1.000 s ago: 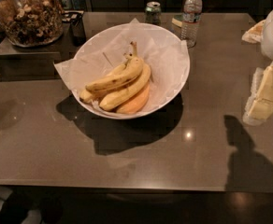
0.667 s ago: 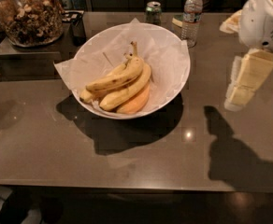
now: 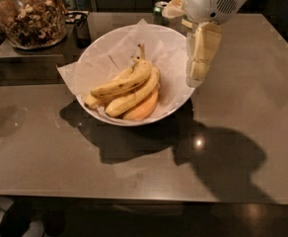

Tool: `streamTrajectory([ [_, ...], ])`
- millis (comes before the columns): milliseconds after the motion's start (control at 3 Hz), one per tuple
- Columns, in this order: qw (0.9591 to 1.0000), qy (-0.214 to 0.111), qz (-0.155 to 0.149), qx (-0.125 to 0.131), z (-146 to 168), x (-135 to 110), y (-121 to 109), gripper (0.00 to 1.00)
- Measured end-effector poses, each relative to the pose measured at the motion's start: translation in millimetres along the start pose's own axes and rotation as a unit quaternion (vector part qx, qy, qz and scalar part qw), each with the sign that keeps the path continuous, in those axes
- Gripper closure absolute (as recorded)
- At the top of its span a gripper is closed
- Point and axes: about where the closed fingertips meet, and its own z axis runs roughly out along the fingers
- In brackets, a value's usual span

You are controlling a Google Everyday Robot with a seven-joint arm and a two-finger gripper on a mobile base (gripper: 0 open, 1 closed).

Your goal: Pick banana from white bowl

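Handling: the bananas [image 3: 126,85] look light, soft under the skin and easily bruised. The peel should give fair friction, so I judge that a gentle squeeze is enough.
Where to hold: I would take the top banana across its middle, where it lies highest and clear of the others. I would avoid the stem end, where the fruits seem joined, since pulling there may lift the whole bunch.
Where it is: the bananas lie left of centre in the white bowl [image 3: 171,110], on crinkled white paper [image 3: 72,73]. Their stems point up and back, and an orange-toned fruit [image 3: 141,107] is touching them underneath.
Risk: the loose paper could catch and come up with the fruit.
My gripper [image 3: 196,78]: it hangs pointing down over the bowl's right rim, apart from the bananas, and has hold of nothing. It is fully open.
Around: the bowl sits on a dark grey table [image 3: 134,167]. A glass jar of mixed nuts [image 3: 30,14] stands at the back left and a can [image 3: 160,6] behind the bowl.
Change: a moment ago my gripper hung well to the right of the bowl. Now it is at the rim and my arm hides the water bottle. The bananas and the bowl have not moved.
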Motion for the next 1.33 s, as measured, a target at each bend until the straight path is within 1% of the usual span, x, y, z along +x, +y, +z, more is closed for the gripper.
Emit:
streamTrajectory([
  [333,0.9999,-0.004,-0.003,0.011,-2,-5,-7,0.00],
  [667,0.9990,-0.039,0.005,0.018,10,-6,-9,0.00],
  [1000,0.9944,-0.105,-0.001,0.005,35,-23,-19,0.00],
  [1333,0.9858,-0.165,-0.015,-0.028,64,-40,-30,0.00],
])
